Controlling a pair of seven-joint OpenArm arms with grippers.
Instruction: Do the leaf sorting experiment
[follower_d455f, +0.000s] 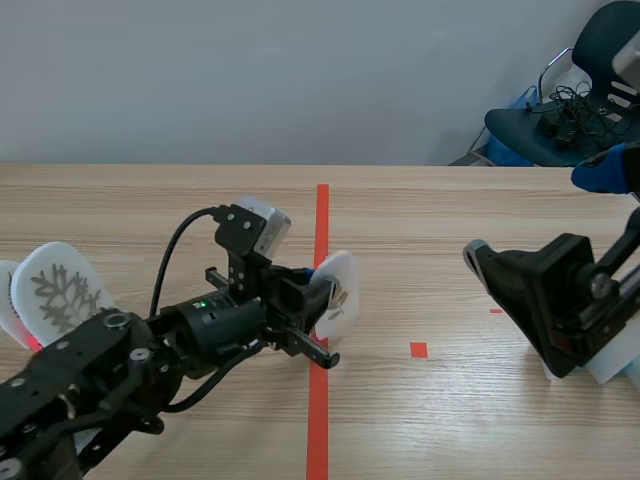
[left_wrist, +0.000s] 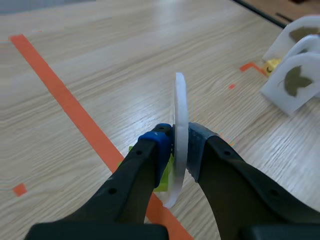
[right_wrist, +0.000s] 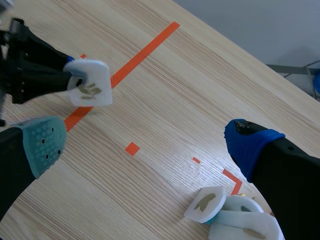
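The left gripper (left_wrist: 180, 150) is clenched on a white card (left_wrist: 180, 107). Its pads (left_wrist: 159, 142) press the card's two flat faces. The blue pad is on one face and the grey pad on the other. The card stands on edge, upright between the fingers. Its lower edge is down at the orange tape line (left_wrist: 75, 107). Whether it touches the table (left_wrist: 125, 50) cannot be told. The card face toward the right arm carries a small brown leaf (right_wrist: 89, 91).

The right gripper (right_wrist: 145, 145) is released, with the fingers wide apart and nothing between them. It hangs above the table, well apart from the held card. A pile of white leaf cards (right_wrist: 235, 215) lies under and just beside its blue-padded finger. The cards overlap, and each visible face shows one leaf.

In the scene view the left arm reaches to the middle line. A snowflake card (follower_d455f: 58, 292) stands near that arm, on the table's left side. A dark chair (follower_d455f: 560, 125) stands beyond the table's far right corner.
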